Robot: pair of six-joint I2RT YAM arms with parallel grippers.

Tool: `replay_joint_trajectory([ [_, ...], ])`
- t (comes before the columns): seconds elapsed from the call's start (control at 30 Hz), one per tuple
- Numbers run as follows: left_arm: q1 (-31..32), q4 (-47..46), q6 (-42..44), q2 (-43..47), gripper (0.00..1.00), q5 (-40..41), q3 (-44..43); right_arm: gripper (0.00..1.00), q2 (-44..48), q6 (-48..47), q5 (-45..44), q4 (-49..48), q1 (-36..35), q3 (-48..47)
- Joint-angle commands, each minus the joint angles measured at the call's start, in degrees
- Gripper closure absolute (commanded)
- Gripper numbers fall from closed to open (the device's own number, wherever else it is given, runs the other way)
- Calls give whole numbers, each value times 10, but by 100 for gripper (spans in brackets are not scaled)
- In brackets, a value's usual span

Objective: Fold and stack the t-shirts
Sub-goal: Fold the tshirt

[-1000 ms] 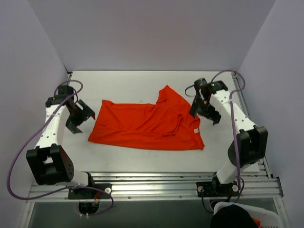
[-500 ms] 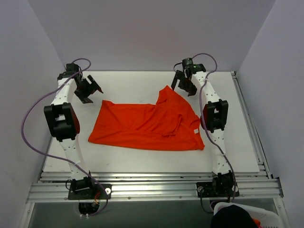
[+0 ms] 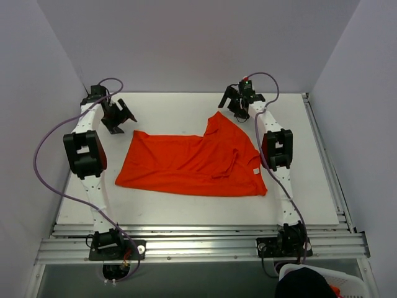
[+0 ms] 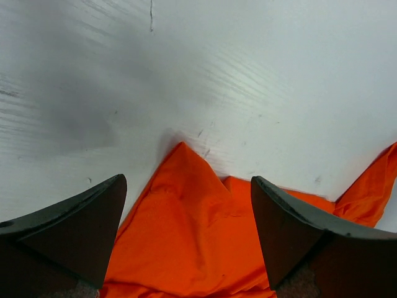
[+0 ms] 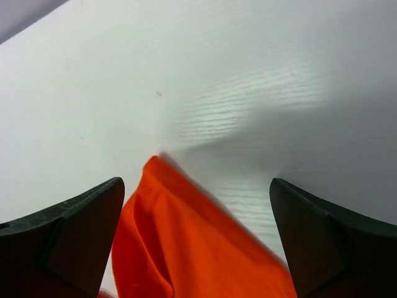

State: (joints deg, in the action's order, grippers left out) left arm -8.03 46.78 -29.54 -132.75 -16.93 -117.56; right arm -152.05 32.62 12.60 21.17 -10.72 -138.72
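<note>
The bright orange-red t-shirt [image 3: 192, 164] lies spread and wrinkled in the middle of the white table, with one corner folded up toward the back right. My left gripper [image 3: 118, 116] is open and empty, above the shirt's back left corner [image 4: 183, 186]. My right gripper [image 3: 231, 102] is open and empty, above the shirt's raised back right corner [image 5: 186, 242]. In each wrist view the cloth lies below and between the dark fingers [image 4: 80, 230] [image 5: 322, 242] without touching them.
Purple-grey walls close in the table on the left, back and right. A metal rail [image 3: 198, 245] runs along the near edge by the arm bases. A white basket [image 3: 322, 285] holding dark cloth sits at the bottom right, below the table.
Both arms have stretched away from the table's sides to its back. The left gripper moved up to the shirt's back left corner, the right to its back right corner. The shirt has not moved.
</note>
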Motion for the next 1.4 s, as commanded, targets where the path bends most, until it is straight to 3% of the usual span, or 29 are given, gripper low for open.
replay_joint_trajectory([
  [0.0,-7,-27,7,-21,10,4,-22,0,-54,13,19,-26,-32,24],
  [0.23,-7,-73,-3,-25,10,-7,36,0,-44,23,-6,-53,-73,96],
  [0.33,-7,-84,-1,-23,10,-12,51,7,-40,22,-14,-48,-66,119],
  [0.53,-8,-97,-3,-31,10,-28,57,40,-38,9,-38,-30,-50,128],
  [0.57,-8,-97,-3,-35,10,-30,56,52,-38,7,-39,-26,-48,129],
  [0.77,-6,-115,-9,-44,11,-62,49,100,-25,-5,-58,-24,-38,163],
  [0.93,5,-100,-6,-42,11,-70,46,100,-23,-7,-59,-24,-36,175],
  [1.1,7,-135,-4,-3,12,-66,122,100,-18,-7,-60,-29,-33,193],
  [1.37,19,-152,5,-3,25,-72,167,100,-13,-11,-71,-20,-32,200],
])
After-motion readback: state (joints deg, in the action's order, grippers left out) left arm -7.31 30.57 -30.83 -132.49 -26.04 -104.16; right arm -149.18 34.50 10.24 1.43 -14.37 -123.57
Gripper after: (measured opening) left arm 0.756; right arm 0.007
